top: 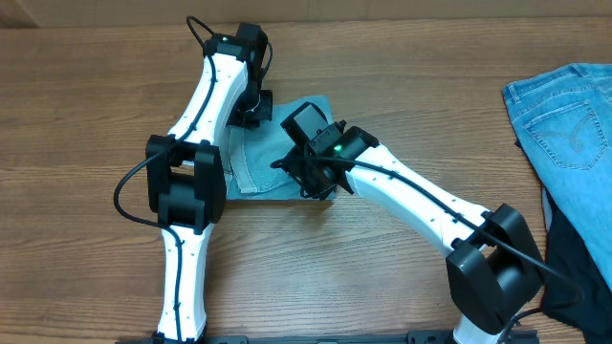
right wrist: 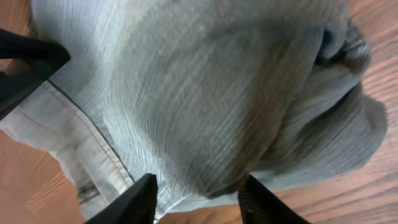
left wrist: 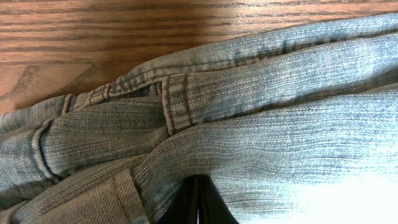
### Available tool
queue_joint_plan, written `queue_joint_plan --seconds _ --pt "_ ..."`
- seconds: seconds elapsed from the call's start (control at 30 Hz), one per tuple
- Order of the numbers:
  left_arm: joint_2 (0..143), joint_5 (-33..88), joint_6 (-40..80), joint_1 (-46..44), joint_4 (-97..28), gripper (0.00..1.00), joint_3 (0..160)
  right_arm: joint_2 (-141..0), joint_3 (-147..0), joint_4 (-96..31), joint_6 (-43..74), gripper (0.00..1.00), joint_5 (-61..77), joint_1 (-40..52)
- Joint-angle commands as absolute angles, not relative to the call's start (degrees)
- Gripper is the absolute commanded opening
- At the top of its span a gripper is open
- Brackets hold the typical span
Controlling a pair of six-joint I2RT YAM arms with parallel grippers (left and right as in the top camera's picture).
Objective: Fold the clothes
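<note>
Wooden table (top: 76, 115): overhead alone shows spare jeans (top: 564, 115).

Pale, faded light-blue denim shorts (left wrist: 261, 118) fill most of the left wrist view, bunched into long soft folds with a stitched belt loop standing across the waistband seam. Brown wood-grain table top (left wrist: 93, 37) shows along the top edge. The left gripper's dark fingertips (left wrist: 198, 202) press together into a fold at the bottom.
</note>
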State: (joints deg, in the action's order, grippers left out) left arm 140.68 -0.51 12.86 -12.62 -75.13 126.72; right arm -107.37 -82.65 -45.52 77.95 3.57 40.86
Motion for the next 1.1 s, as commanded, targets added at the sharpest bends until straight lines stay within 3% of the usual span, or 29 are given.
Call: queue_joint_plan --seconds 0.0,0.1,0.17,0.63,0.67,0.7,0.77,0.87,0.97,1.03,1.07 --pt "139.28 -1.93 11.27 -12.01 -74.76 0.04 126.15 -107.42 -81.76 -44.49 78.26 0.43 -0.14 40.66" --pt "139.28 -2.02 11.09 -12.01 -74.74 0.04 126.15 -107.42 -81.73 -43.53 78.26 0.31 0.08 40.66" --pt "139.28 -3.29 11.09 -11.99 -74.76 0.04 126.15 -107.42 -81.73 -43.62 78.24 0.06 0.99 40.66" --pt "139.28 -3.60 11.09 -11.35 -74.50 0.04 126.15 -107.42 -81.73 -51.09 77.97 0.04 12.80 42.54" --pt "139.28 -3.60 11.09 -11.22 -74.48 0.04 126.15 -107.42 -81.73 -51.55 77.28 0.18 12.80 42.68" --pt "139.28 -3.62 11.09 -11.20 -74.41 0.04 126.15 -107.42 -81.73 -51.70 74.06 0.53 12.99 42.81" --pt "139.28 -3.62 11.07 -11.22 -74.06 0.04 126.15 -107.42 -81.73 -52.99 63.77 0.73 16.12 42.85" --pt "139.26 -3.64 10.26 -11.20 -73.38 0.04 126.58 -107.33 -82.56 -55.90 48.97 0.88 18.52 42.61" --pt "138.96 -3.20 10.31 -11.18 -75.33 0.04 132.81 -105.10 -86.06 -57.56 35.05 0.91 15.79 41.71" --pt "138.96 -1.67 10.55 -11.38 -78.87 0.04 139.50 -103.24 -88.33 -58.15 29.63 0.84 13.06 41.19" --pt "138.96 -0.78 12.10 -11.38 -82.21 0.04 144.16 -102.35 -88.88 -58.48 27.35 0.73 9.91 40.32"
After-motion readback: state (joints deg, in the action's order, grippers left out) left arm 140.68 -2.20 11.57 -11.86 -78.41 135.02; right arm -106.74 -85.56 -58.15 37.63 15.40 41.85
